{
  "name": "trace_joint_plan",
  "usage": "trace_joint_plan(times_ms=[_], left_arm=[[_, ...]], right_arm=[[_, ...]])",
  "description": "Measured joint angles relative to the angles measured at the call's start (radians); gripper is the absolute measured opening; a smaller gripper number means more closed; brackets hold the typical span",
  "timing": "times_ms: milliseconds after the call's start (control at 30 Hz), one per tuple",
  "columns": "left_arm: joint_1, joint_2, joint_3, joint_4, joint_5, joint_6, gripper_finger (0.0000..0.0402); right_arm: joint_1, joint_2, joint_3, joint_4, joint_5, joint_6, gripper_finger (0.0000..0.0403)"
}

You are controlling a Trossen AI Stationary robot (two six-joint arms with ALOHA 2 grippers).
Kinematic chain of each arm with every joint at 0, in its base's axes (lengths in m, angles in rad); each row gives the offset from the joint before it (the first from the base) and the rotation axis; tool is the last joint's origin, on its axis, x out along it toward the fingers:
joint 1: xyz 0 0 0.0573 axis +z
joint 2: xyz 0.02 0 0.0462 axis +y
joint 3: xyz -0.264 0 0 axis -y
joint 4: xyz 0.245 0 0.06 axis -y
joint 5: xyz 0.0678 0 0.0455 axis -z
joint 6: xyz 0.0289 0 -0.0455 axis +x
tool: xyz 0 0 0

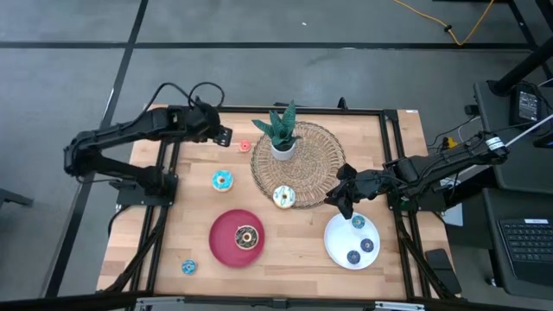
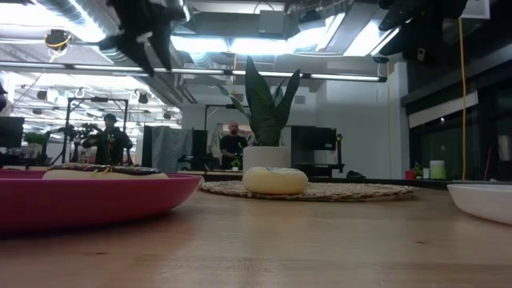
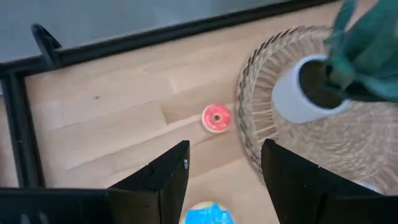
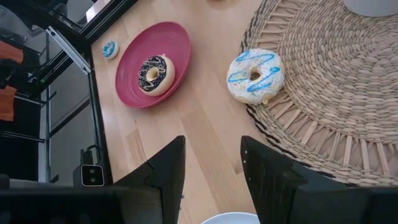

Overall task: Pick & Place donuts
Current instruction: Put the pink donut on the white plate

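The left gripper is hovering above the table with its jaws parted and nothing between them. Just ahead of its fingertips the small red donut is lying flat on the bare wood, close beside the woven mat but apparently not touching it. Directly under the fingers the light-blue iced donut is peeking into the wrist view.

The right gripper is also hanging released and empty, over the wood beside the mat's edge. The cream-white sprinkled donut is sitting ahead of it, overhanging the rim of the mat, and farther off the brown chocolate donut is resting inside the red plate. A small blue donut is lying beyond that plate. On the white plate, near the right gripper, three coin-sized donuts are already lying.

The toys look light and rigid, probably smooth plastic, so they are likely slipping easily under a careless pinch. The red one is lying so low that the fingers would probably need to straddle its outer rim. The large rings offer a better hold: one finger through the hole, one outside. The cream-white one shows blue drizzle; the chocolate one has dark icing on a pale base.
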Motion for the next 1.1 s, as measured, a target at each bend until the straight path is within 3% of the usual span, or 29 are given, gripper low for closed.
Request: trace_joint_plan(times_ms=[267, 667, 867, 1100], left_arm=[[0.217, -0.025, -0.238, 0.349, 0.302, 0.124, 0.023], [0.433, 0.022, -0.588, 0.807, 0.501, 0.036, 0.0246], [0.453, 0.158, -0.635, 1.019, 0.584, -0.039, 0.0244], [0.441, 0.297, -0.633, 1.098, 0.632, -0.065, 0.0246]], right_arm=[[0.0, 0.0, 0.0, 0.0, 0.0, 0.0, 0.0156], [0.0, 0.0, 0.0, 0.0, 0.0, 0.0, 0.0156], [0.0, 0.0, 0.0, 0.0, 0.0, 0.0, 0.0156], [0.0, 0.0, 0.0, 0.0, 0.0, 0.0, 0.0156]])
